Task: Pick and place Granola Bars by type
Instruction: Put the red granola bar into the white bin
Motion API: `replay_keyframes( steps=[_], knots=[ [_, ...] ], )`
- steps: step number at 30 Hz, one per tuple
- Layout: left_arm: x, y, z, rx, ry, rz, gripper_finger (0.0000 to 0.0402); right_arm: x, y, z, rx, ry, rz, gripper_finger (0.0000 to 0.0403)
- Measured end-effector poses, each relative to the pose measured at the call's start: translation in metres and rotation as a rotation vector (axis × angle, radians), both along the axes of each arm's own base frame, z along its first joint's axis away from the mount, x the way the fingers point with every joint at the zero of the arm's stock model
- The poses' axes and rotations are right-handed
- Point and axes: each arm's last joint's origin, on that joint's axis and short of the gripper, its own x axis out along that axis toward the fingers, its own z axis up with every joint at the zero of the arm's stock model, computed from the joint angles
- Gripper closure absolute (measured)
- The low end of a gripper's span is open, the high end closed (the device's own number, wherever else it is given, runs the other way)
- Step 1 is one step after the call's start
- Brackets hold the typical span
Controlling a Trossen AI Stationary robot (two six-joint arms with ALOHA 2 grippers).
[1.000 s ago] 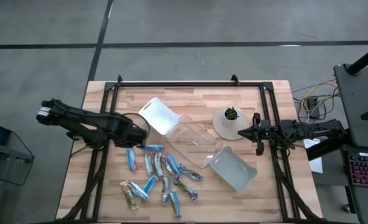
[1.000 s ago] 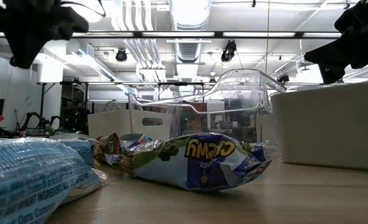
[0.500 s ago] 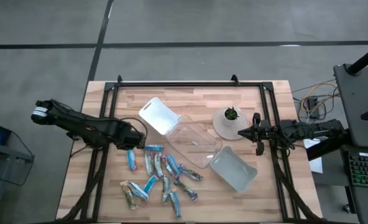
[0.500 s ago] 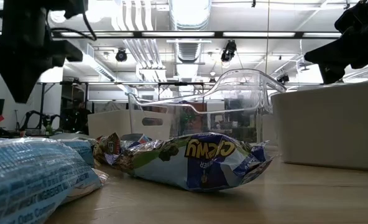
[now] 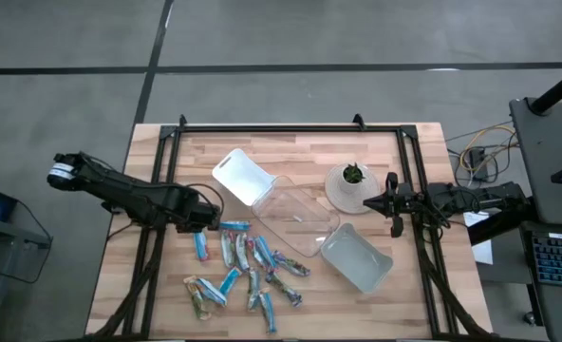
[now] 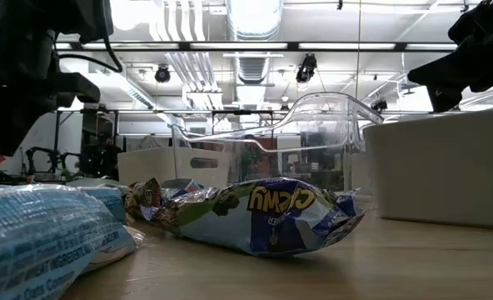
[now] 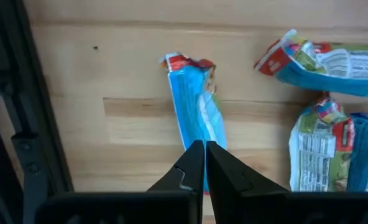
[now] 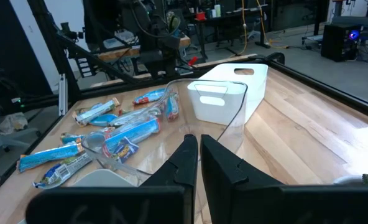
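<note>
Several granola bars [image 5: 248, 268] in bright blue, silvery-blue and greenish-tan wrappers lie flat in a loose heap on the near half of the wooden table. One bright blue bar [image 5: 201, 245] lies apart at the heap's left side, flat on the wood [image 7: 196, 121]. My left gripper [image 5: 205, 217] hovers shut just far of and above this bar [image 7: 204, 149], and I see no touch. My right gripper [image 5: 392, 205] waits shut at the table's right side, beside the plant pot [image 8: 199, 146].
Three trays lie across the table's middle: a white one [image 5: 243, 176], a clear one [image 5: 295, 220] and a frosted one [image 5: 357, 258]. A small potted plant [image 5: 350, 185] stands to the right. Black frame rails [image 5: 158, 237] run along the table's left and right sides.
My left gripper has moved toward the table's near edge and come down, from beside the white tray to just above the lone bright blue bar. The bars and trays have stayed where they were.
</note>
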Motion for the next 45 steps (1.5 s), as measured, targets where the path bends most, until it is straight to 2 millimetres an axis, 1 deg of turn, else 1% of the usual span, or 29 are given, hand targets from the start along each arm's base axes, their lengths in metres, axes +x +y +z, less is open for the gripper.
replay_keyframes(
  steps=[7, 10, 13, 20, 24, 32, 41, 45],
  knots=[
    [0.001, -0.001, 0.0, -0.023, -0.007, 0.011, 0.04, 0.0, 0.0, 0.0, 0.0, 0.0, 0.0, 0.039],
    [0.001, -0.001, 0.0, -0.024, -0.008, 0.025, 0.0389, 0.0, 0.0, 0.0, 0.0, 0.0, 0.0, 0.039],
    [0.002, -0.001, 0.0, -0.027, -0.01, 0.055, 0.0363, 0.0, 0.0, 0.0, 0.0, 0.0, 0.0, 0.039],
    [0.002, -0.002, -0.001, -0.05, -0.014, 0.103, 0.0285, 0.0, 0.0, 0.0, 0.0, 0.0, -0.001, 0.039],
    [0.003, -0.003, -0.001, -0.064, -0.017, 0.099, 0.0259, 0.0, 0.0, 0.0, 0.0, 0.0, 0.0, 0.039],
    [0.005, -0.004, -0.006, -0.047, 0.013, 0.146, 0.0252, 0.0, 0.0, 0.0, 0.0, 0.0, 0.0, 0.039],
    [0.01, -0.003, -0.019, 0.021, 0.064, 0.183, 0.0252, 0.0, 0.0, 0.0, 0.0, 0.0, 0.0, 0.039],
    [0.009, -0.003, -0.026, 0.02, 0.048, 0.187, 0.0252, 0.0, 0.0, 0.0, 0.0, 0.0, 0.0, 0.039]
  ],
)
